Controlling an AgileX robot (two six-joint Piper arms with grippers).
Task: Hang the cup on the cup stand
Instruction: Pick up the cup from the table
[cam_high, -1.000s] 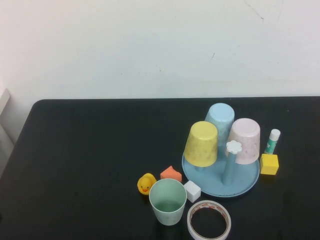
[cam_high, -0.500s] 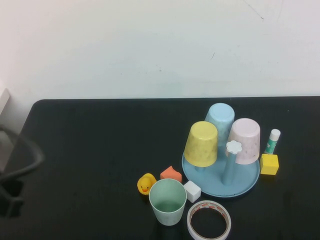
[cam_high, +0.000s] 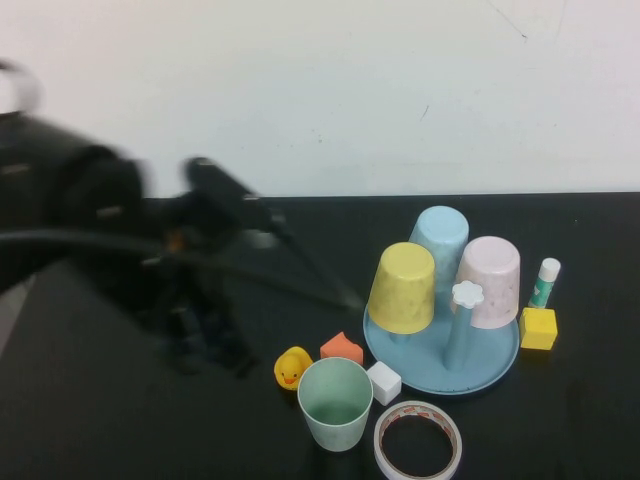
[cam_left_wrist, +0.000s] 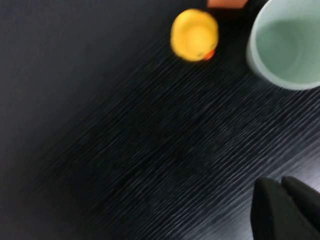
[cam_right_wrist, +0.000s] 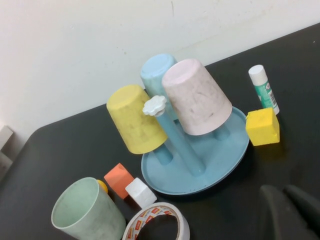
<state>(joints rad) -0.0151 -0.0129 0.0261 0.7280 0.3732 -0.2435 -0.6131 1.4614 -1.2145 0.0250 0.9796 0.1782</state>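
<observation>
Near edge, just left of tape roll (cam_high: 418, 442): cup (cam_high: 336, 403) upright, ungrasped. Left gripper (cam_left_wrist: 287, 210) closed beside it; right gripper (cam_right_wrist: 290, 210) closed, near stand (cam_high: 442, 352). Risk: closed fingers topple cup onto duck (cam_high: 292, 367).

Black table (cam_high: 150, 420) against a plain white wall (cam_high: 320, 90)

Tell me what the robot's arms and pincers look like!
The left arm, sweeping in over the table's left side, is bulky, black and blurred, with thin dark cables trailing from it. The left pincer, near the cup, has two smooth black fingers pressed together. The right pincer, near the cup stand, looks the same.
</observation>
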